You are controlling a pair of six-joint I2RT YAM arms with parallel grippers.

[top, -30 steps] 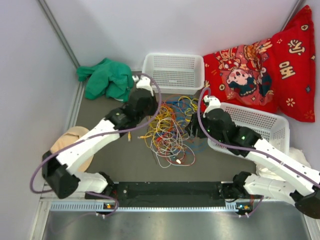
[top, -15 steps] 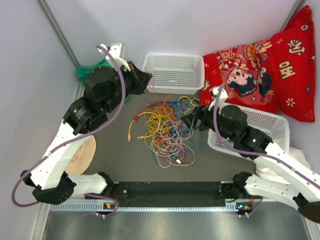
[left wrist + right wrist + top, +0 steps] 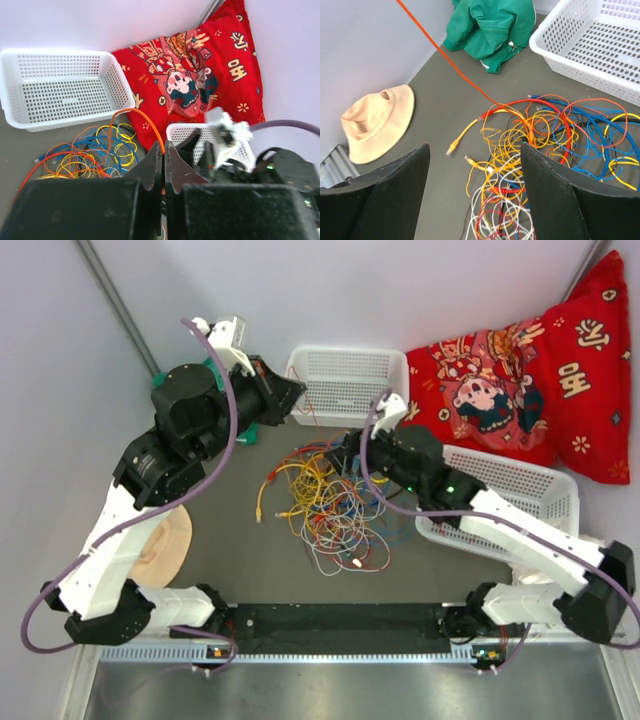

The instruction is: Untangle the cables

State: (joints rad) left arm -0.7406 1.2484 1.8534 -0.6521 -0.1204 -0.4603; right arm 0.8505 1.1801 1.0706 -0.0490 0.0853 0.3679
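Note:
The cables (image 3: 325, 505) lie in a tangled pile of yellow, red, orange, blue and white wires on the grey table; they also show in the right wrist view (image 3: 545, 145). My left gripper (image 3: 295, 397) is raised at the back left, beside the far basket. It is shut on one orange cable (image 3: 145, 117), which runs taut from its jaws (image 3: 163, 150) down into the pile and crosses the right wrist view (image 3: 440, 52). My right gripper (image 3: 345, 455) is open and empty (image 3: 475, 170), above the pile's far right part.
A white basket (image 3: 348, 383) stands at the back. A second white basket (image 3: 520, 495) sits at the right under my right arm. A red cushion (image 3: 520, 370) leans at the back right. A green cloth (image 3: 490, 25) and a beige hat (image 3: 165, 545) lie at the left.
My left arm has lifted, pulling the orange cable out of the pile. My right gripper has moved left and toward the back over the pile.

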